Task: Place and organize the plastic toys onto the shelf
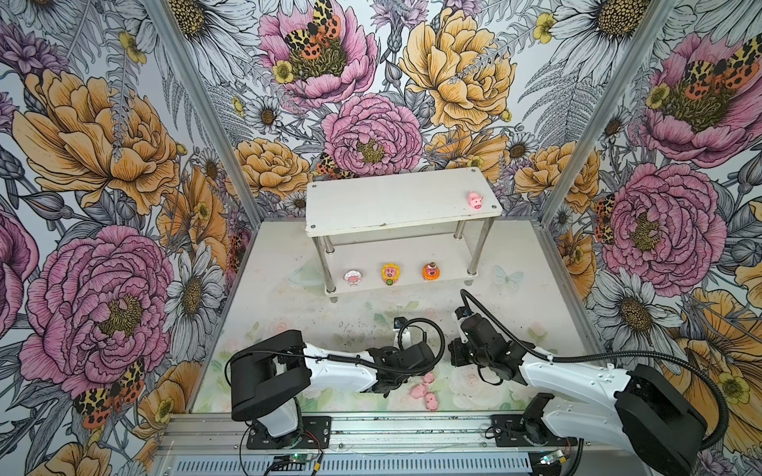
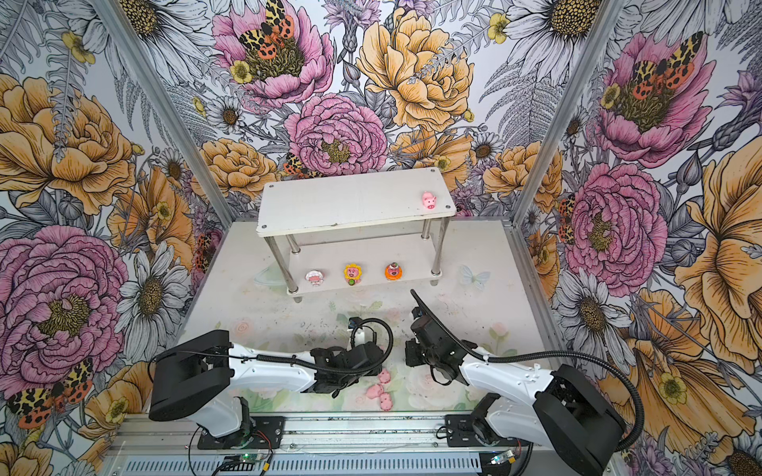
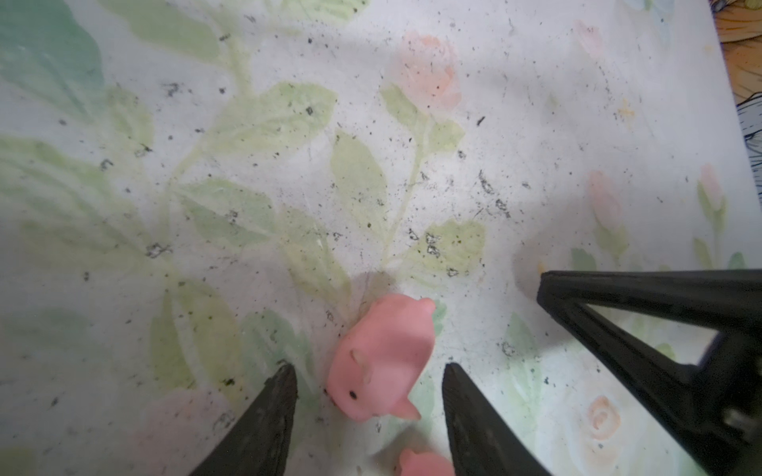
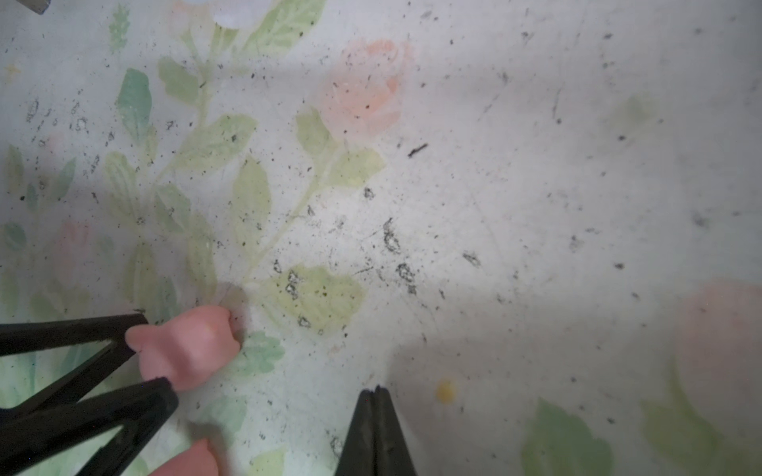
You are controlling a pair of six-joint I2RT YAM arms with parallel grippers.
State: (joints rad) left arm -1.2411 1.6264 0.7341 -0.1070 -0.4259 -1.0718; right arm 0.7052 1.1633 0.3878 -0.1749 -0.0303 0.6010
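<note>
Three pig-faced figures (image 1: 390, 273) stand on the lower tier of the shelf (image 1: 396, 202), with one pink pig (image 1: 475, 200) on top. Other pigs (image 1: 419, 390) wait on the worktop (image 1: 288, 313). The left hand (image 3: 369, 371), released, straddles one pig (image 3: 383, 354). The right hand (image 4: 376, 391) is clenched and empty.

Pink pig (image 4: 187, 348) against the left jaws, right jaws tight together over speckled floral mat (image 4: 515, 198)

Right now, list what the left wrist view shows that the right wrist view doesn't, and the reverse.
Only the left wrist view: the pink pig's dark eye. Only the right wrist view: the right gripper's fingers pressed shut, holding nothing. Both: that pig lying on the table between the left gripper's open fingers, and a second pig close by.
</note>
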